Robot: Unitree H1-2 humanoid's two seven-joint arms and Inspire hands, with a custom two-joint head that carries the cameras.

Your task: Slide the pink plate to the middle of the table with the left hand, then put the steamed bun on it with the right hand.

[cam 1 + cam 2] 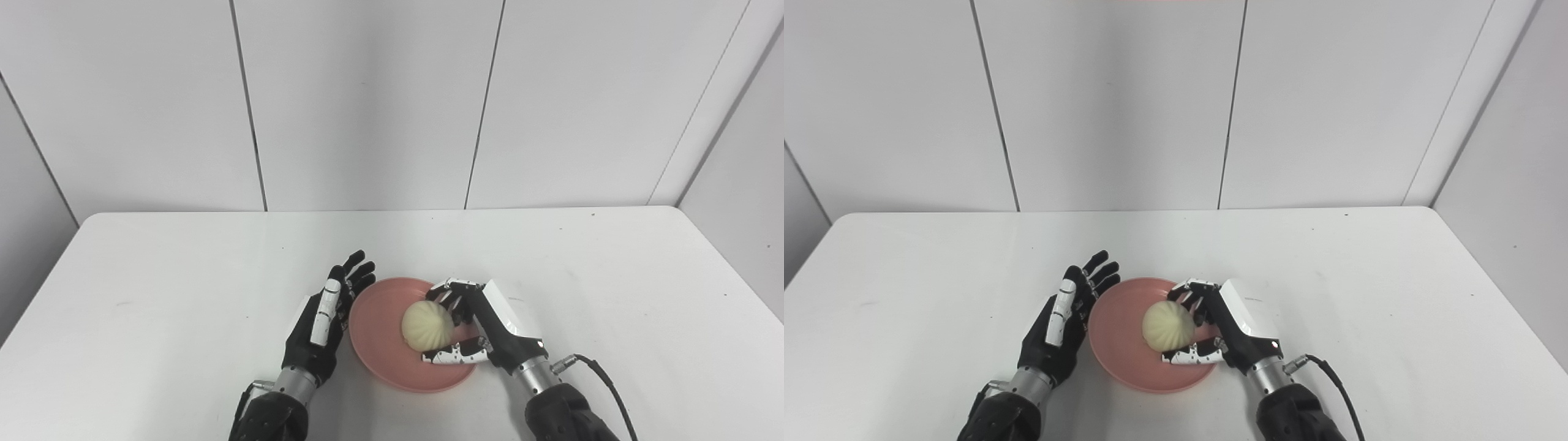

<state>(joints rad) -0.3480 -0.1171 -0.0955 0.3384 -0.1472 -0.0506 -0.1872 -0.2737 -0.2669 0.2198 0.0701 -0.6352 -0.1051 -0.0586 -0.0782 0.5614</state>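
The pink plate [380,331] lies on the white table [184,306], near its front middle. The cream steamed bun [427,326] sits over the plate's right half. My right hand [484,331] is curled around the bun from the right, fingers and thumb on its sides. I cannot tell whether the bun rests on the plate or hangs just above it. My left hand [327,318] is open with fingers straight, standing edge-on against the plate's left rim. The same shows in the right eye view: plate [1118,343], bun [1168,326], right hand [1234,334], left hand [1067,318].
A black cable [603,373] trails from my right wrist toward the front right. Grey panel walls stand close behind the table's far edge and along its right side.
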